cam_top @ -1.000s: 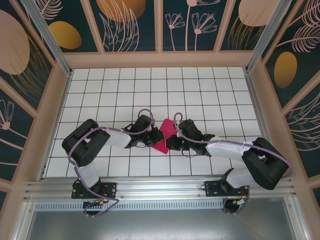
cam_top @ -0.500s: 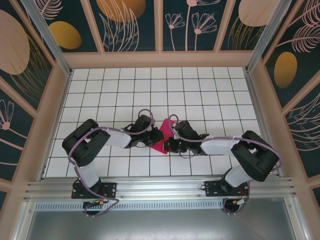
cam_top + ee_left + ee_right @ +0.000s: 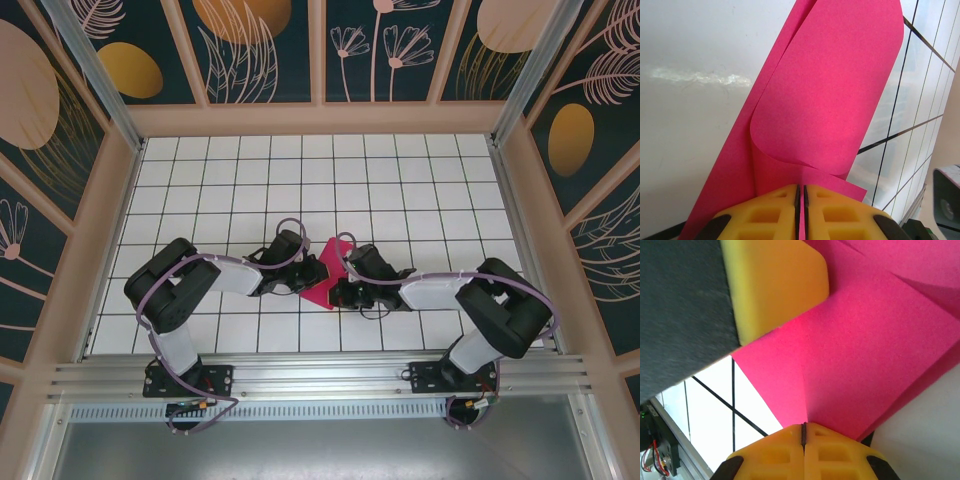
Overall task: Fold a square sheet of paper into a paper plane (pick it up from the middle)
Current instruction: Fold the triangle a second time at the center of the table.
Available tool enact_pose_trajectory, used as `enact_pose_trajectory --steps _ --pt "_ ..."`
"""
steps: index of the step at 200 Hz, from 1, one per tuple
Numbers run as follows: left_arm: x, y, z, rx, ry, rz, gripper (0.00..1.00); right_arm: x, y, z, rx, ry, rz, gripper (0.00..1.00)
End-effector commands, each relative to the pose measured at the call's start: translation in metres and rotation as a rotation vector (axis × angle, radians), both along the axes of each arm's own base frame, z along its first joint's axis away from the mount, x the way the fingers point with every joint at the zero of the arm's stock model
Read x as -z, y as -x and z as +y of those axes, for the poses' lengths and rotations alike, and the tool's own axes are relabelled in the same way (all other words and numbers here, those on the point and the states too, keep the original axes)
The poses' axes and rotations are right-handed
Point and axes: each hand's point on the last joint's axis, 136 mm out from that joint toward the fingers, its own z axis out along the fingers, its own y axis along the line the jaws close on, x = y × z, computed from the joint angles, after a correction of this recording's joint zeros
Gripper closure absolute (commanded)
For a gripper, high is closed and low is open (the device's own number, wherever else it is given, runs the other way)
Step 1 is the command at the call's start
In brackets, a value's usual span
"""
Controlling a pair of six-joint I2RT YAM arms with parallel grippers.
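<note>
The square sheet of paper (image 3: 330,268), magenta-pink and partly folded, is at the middle of the white tiled worktop (image 3: 400,180), just ahead of the two arms and between their wrists. Seen from the left wrist, the sheet (image 3: 825,90) runs away from the camera in two layers. An upper flap curls over in a soft roll near the pads, with its far corner rounded. A lower layer shows as a long straight edge up the left side. The left end effector (image 3: 801,192) has its yellow pads slightly apart at the near edge of the paper, and a thin pink line shows in the gap between them. Seen from the right wrist, the sheet (image 3: 870,350) spreads out in flat angled panels, with a faint crease leading away from the pads. The right end effector (image 3: 804,432) is pinching the paper, which narrows into the seam of its closed yellow pads. One yellow pad (image 3: 775,285) of the left end effector, on its dark body, overlaps the paper at the upper left of that view. From above, the left end effector (image 3: 308,278) is at the sheet's left side and the right end effector (image 3: 342,290) holds its near right side, the two close together. Wall panels (image 3: 265,50) painted with leaves and flowers on a dark ground enclose the worktop.
</note>
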Motion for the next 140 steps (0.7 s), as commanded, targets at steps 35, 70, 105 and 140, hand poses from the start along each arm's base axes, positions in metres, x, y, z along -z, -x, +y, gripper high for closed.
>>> enact_pose_trajectory --steps 35,70,105,140 --pt "0.025 0.01 0.009 0.005 -0.065 0.048 0.85 0.016 0.006 -0.017 -0.019 0.119 0.005 0.96" --pt "0.026 0.011 0.01 0.009 -0.066 0.05 0.85 0.005 0.009 -0.004 -0.056 0.067 0.013 0.95" --pt "0.026 0.012 0.01 0.008 -0.065 0.05 0.85 -0.027 -0.003 0.008 -0.035 -0.001 -0.049 0.95" --pt "0.027 0.012 0.01 0.011 -0.067 0.052 0.85 -0.039 -0.001 0.015 -0.043 -0.063 -0.03 0.95"
